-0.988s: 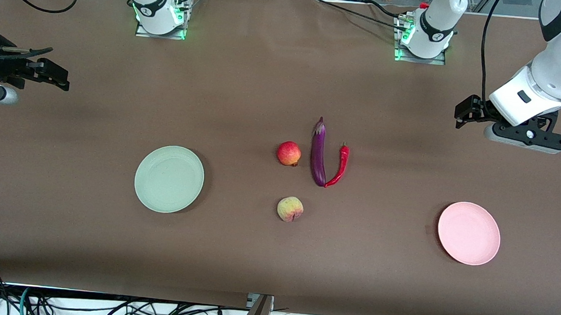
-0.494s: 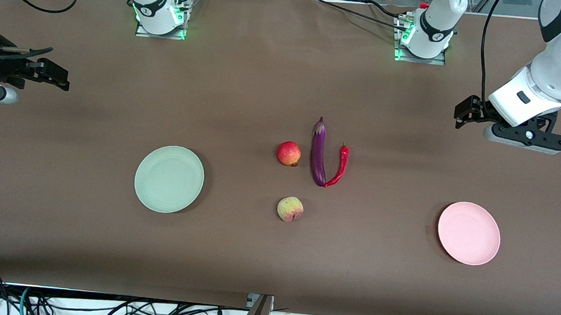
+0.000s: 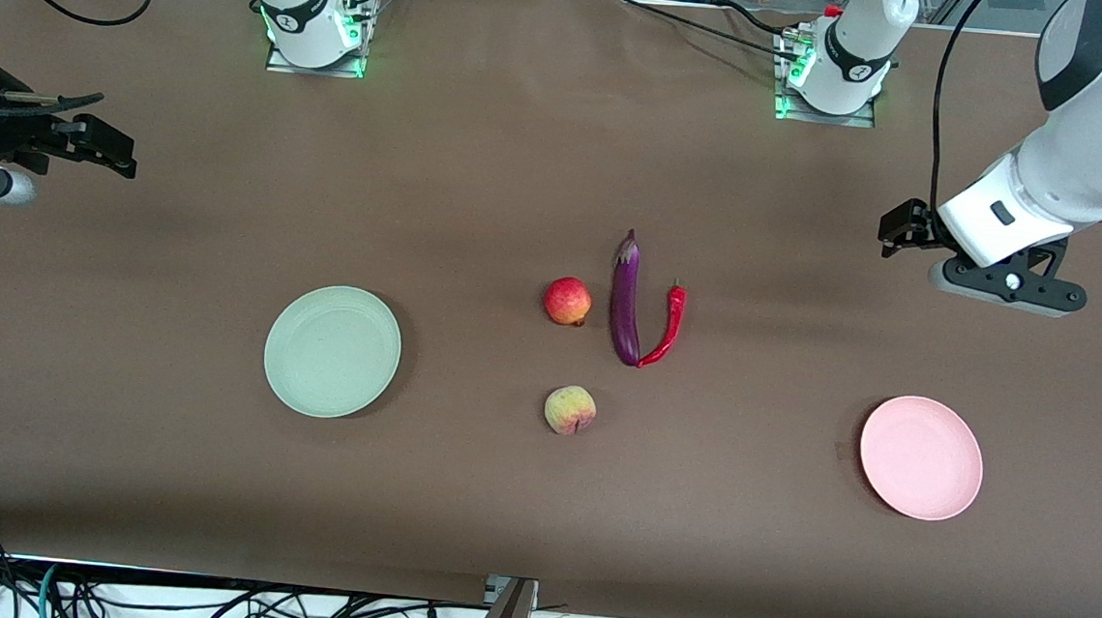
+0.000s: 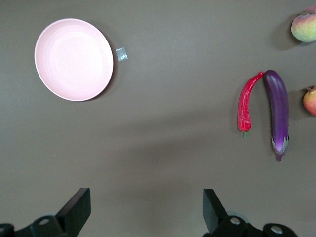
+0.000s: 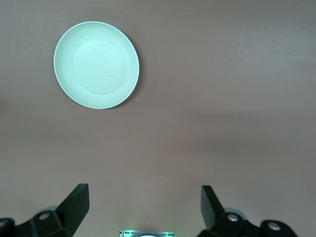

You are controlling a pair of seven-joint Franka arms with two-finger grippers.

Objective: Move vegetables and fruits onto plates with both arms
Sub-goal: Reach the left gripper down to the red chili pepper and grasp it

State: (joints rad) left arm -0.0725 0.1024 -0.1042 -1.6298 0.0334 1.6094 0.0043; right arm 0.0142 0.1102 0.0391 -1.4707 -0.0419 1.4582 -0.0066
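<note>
A purple eggplant [image 3: 625, 300] lies mid-table with a red chili [image 3: 667, 325] touching its tip. A red crowned fruit [image 3: 567, 300] sits beside the eggplant. A yellowish peach [image 3: 570, 410] lies nearer the camera. The pale green plate [image 3: 333, 351] is toward the right arm's end, the pink plate [image 3: 921, 458] toward the left arm's end. Both are empty. My left gripper [image 3: 899, 232] is open and empty over bare cloth; its wrist view shows the gripper [image 4: 146, 207], pink plate [image 4: 74, 59], chili [image 4: 245, 103] and eggplant [image 4: 278, 111]. My right gripper [image 3: 106, 152] waits open, with the green plate [image 5: 96, 64] in its wrist view.
Both arm bases [image 3: 316, 31] [image 3: 829, 76] with green lights stand along the table's back edge. A small scrap of tape [image 3: 840, 450] lies beside the pink plate. Cables hang below the table's front edge [image 3: 201, 604].
My left arm has shifted a little toward the middle of the table, its gripper still open. The right arm and all the produce have not moved.
</note>
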